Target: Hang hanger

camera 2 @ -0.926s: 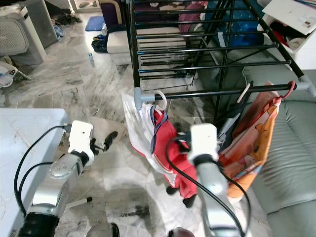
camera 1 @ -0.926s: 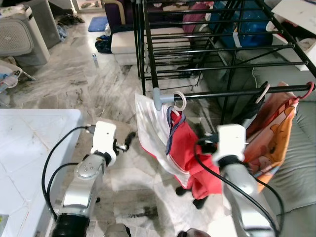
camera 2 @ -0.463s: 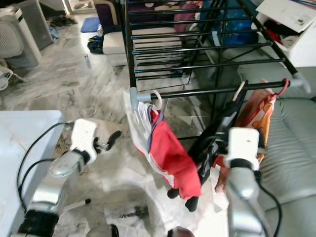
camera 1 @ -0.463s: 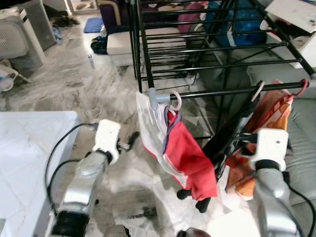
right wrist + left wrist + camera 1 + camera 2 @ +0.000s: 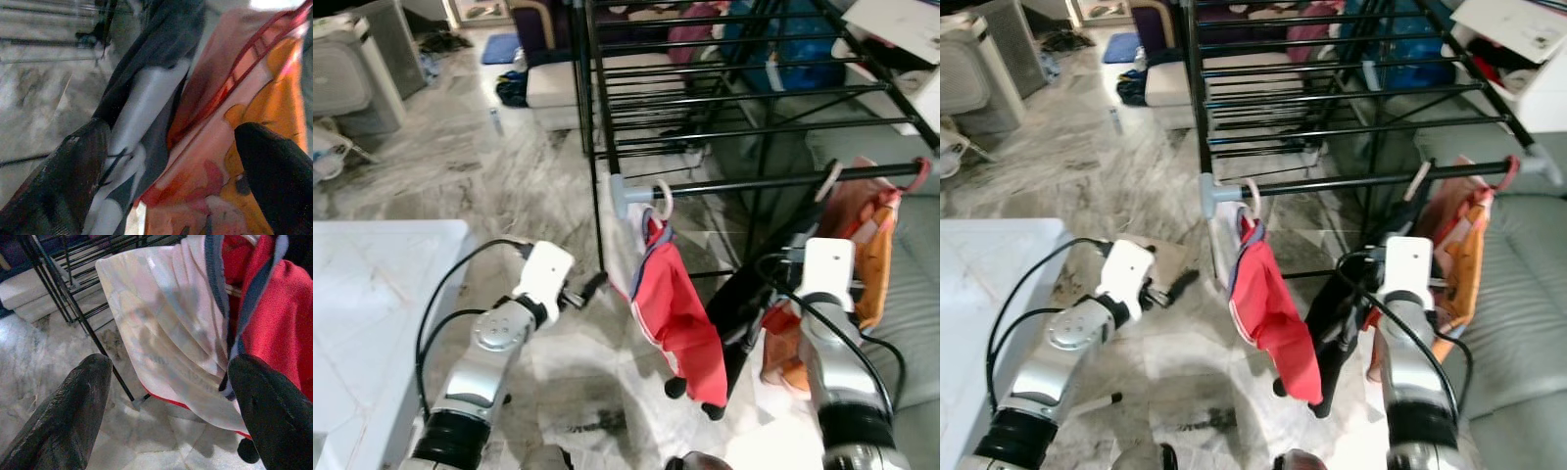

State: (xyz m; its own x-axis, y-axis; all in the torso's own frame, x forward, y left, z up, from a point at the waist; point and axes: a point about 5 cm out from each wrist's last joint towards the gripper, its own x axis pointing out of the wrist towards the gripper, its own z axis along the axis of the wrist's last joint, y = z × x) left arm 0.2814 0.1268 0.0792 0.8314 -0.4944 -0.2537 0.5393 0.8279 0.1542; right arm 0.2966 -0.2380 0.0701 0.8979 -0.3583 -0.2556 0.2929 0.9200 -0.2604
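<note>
A black drying rack (image 5: 724,98) stands ahead, with its front rail (image 5: 754,182) nearest me. A white hanger (image 5: 662,203) hooked near the rail's left end carries a red and white garment (image 5: 677,304). Further right hang a dark garment (image 5: 752,289) on a pale hanger (image 5: 827,180) and an orange garment (image 5: 873,240) on a red hanger (image 5: 920,172). My left gripper (image 5: 595,286) is open just left of the red garment, nothing between its fingers (image 5: 78,401). My right gripper (image 5: 171,129) is open, facing the dark and orange garments; its white wrist (image 5: 827,269) sits between them.
A white table (image 5: 372,294) is at my left and a grey sofa (image 5: 911,323) lies at the right under the rack. A grey appliance (image 5: 352,73) and a white bench (image 5: 553,83) stand further back on the marble floor (image 5: 489,166).
My right arm swung from the red garment rightward to the dark and orange ones. The red garment now hangs narrower. My left gripper moved closer to it.
</note>
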